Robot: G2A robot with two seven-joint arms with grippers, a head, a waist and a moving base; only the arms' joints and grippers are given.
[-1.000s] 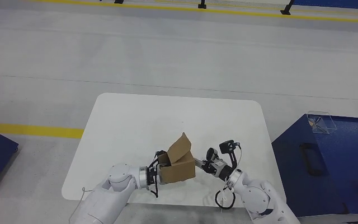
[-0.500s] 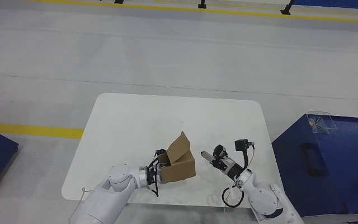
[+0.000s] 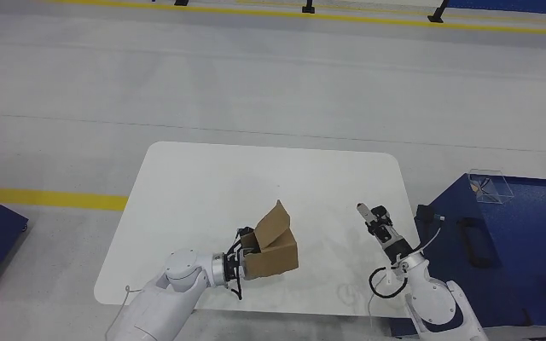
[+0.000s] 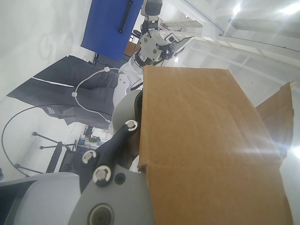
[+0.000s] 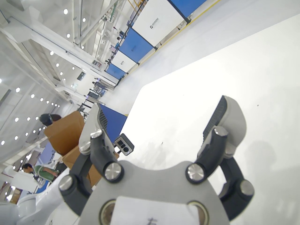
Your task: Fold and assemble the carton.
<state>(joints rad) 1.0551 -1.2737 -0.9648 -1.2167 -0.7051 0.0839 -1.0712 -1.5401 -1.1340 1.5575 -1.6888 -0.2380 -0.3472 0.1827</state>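
Carton: brown, one flap raised at an angle, right at the tips of the left end effector, which is pinching the carton's side wall. It's above the tabletop; can't tell if the base touches it. The right end effector is on the carton's far side from the left one, well apart from it, touching nothing. A blue cabinet is just beyond the right end effector, off the tabletop.

Left wrist: carton is hard against the end effector, and one dark finger runs up to the cardboard edge. The raised flap pokes out past the carton's far side. The right end effector is beyond the carton, fingers apart.

Right wrist: end effector is spread wide over bare tabletop, with nothing between the pads. The carton is off beyond one finger, not touching it.
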